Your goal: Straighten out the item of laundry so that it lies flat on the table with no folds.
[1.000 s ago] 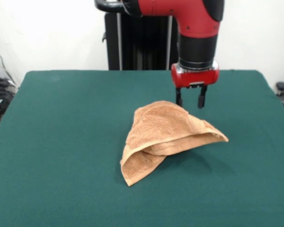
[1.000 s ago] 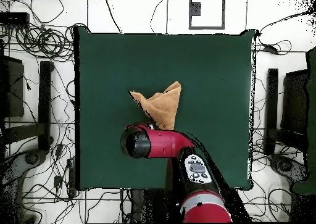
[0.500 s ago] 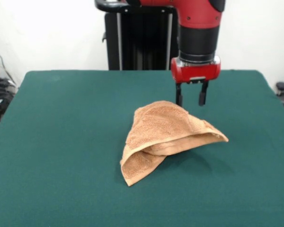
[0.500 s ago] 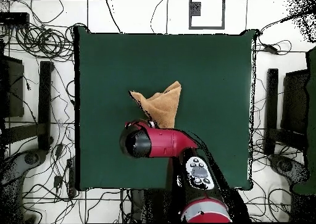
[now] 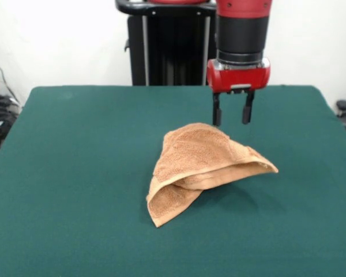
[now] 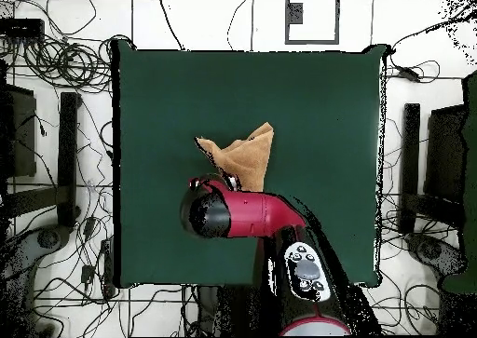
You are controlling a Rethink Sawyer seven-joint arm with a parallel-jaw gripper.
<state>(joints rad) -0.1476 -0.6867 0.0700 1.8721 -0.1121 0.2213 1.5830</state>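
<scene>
The item of laundry (image 5: 205, 164) is an orange-tan towel lying folded and bunched in a rough triangle near the middle of the green table (image 5: 75, 173). One corner points right, another toward the front left. My gripper (image 5: 232, 120) hangs open just above and behind the towel's far edge, with nothing between its fingers. From overhead the towel (image 6: 246, 157) shows partly, its near edge covered by the red arm (image 6: 242, 213), which also hides the gripper.
A black stand (image 5: 167, 46) rises behind the table's far edge. Cables and dark equipment (image 6: 56, 64) lie on the floor around the table in the overhead view.
The gripper has risen a little above the towel, still open. The towel has not moved.
</scene>
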